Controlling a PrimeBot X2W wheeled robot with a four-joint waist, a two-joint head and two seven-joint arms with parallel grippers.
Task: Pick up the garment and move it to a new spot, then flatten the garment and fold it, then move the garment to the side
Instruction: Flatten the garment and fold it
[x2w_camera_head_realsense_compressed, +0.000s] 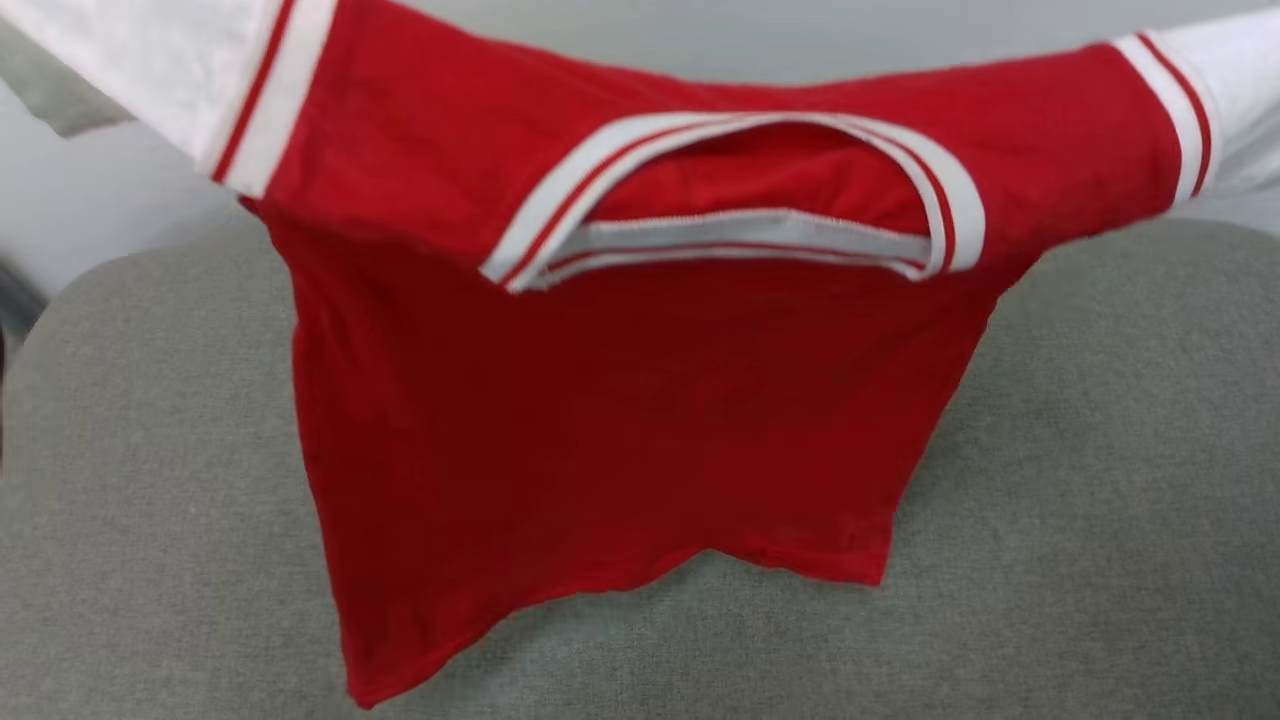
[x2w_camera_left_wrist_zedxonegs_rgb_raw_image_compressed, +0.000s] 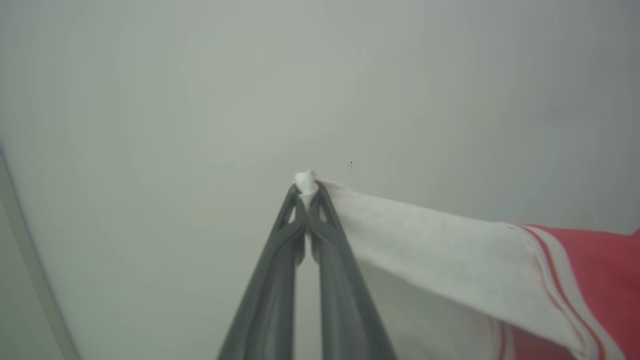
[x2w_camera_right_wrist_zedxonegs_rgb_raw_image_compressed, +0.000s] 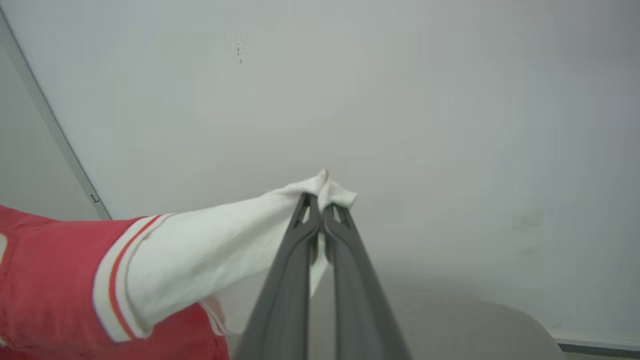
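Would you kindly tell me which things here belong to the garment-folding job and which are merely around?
Belonging to the job:
garment, hanging spread between both grippers
left gripper, shut on one white sleeve
right gripper, shut on the other sleeve

Merely around:
grey cushion beneath
pale wall behind

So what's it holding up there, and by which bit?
The garment, by the ends of its two white sleeves: left gripper pinches one, right gripper the other.

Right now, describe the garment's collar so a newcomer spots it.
Above the grey cushion hangs the red garment. At its top middle is the collar: a white, red-striped band looping round the neck opening, unlike the straight sleeve trims.
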